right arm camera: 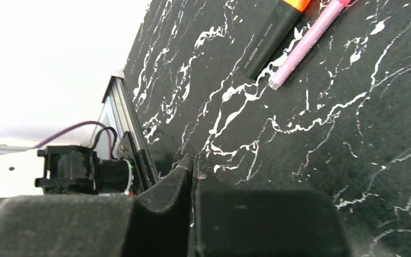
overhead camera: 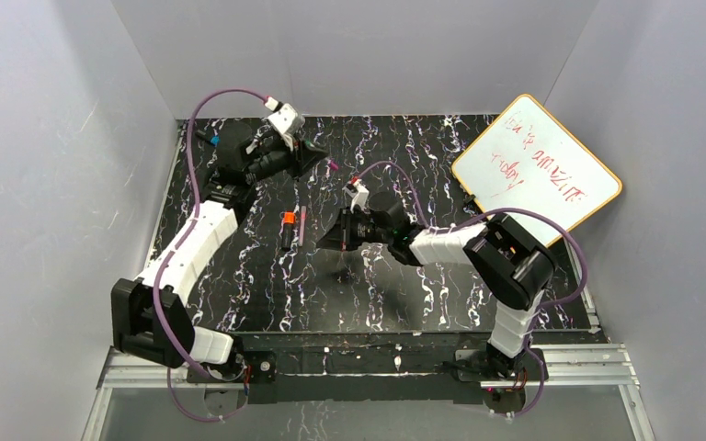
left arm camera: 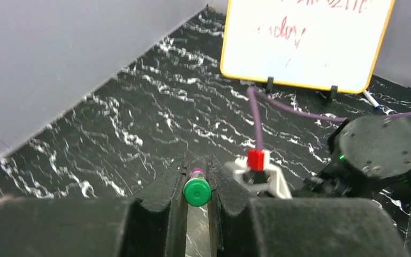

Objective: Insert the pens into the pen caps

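Left claw (left arm camera: 197, 167) clamps a green-ended pen (left arm camera: 197, 191); right claw (right arm camera: 192, 161) sits closed.

- Whiteboard (overhead camera: 538, 170) with a yellow frame and red scribbles, propped up at the far right against the wall.
- Black tabletop (overhead camera: 441, 294) veined with white.
- Grey walls (overhead camera: 55, 138) on three sides.
- Metal rail (overhead camera: 588, 360) along the near edge.

The tabletop (overhead camera: 377, 299) looks smooth and marbled, the black pen (right arm camera: 268, 44) matt plastic.

On the black, white-veined table (overhead camera: 395, 299), 2 things lie side by side, a black pen (overhead camera: 287, 231) and a pink pen (overhead camera: 302, 225); 1 whiteboard (overhead camera: 535, 167) stands far right.
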`<move>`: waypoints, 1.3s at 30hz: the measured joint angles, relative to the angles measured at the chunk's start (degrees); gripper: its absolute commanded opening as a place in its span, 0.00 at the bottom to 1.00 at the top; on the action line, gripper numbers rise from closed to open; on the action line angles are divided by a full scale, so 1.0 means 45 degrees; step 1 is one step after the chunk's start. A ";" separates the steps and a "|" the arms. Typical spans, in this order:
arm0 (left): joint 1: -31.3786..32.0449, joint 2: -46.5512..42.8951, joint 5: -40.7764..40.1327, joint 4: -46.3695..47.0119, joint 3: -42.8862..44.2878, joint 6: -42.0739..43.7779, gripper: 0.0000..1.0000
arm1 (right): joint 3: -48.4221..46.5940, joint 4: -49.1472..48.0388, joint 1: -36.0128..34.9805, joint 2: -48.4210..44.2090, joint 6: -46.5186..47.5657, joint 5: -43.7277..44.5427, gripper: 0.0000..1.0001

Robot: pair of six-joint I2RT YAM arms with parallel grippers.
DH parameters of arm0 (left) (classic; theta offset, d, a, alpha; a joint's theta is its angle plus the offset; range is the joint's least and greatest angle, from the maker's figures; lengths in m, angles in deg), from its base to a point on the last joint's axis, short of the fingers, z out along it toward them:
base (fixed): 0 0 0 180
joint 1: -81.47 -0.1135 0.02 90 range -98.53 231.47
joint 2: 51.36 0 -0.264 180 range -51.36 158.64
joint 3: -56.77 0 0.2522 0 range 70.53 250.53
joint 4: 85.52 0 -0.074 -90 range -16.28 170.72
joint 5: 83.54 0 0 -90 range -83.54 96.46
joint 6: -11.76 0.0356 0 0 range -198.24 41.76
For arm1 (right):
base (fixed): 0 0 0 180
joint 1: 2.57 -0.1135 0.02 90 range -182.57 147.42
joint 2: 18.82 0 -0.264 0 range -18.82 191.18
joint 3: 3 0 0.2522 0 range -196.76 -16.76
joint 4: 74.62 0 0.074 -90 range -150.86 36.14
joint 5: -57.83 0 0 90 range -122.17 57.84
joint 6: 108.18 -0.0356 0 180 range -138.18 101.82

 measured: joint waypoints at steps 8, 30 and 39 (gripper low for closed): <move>0.0393 -0.0005 -0.2103 0.0520 -0.2817 -0.0685 0.00 | 0.2137 0.0384 0.0175 -0.2555 0.0306 0.1005 0.50; 0.4002 0.1205 -1.4202 0.6538 -0.6834 -0.1409 0.00 | 0.5061 0.3483 0.1350 -0.9432 0.1962 0.3152 0.63; 0.4002 0.3759 -1.4610 0.7961 -0.6581 -0.1394 0.00 | 0.5110 0.3594 0.1695 -0.9403 0.2035 0.2803 0.64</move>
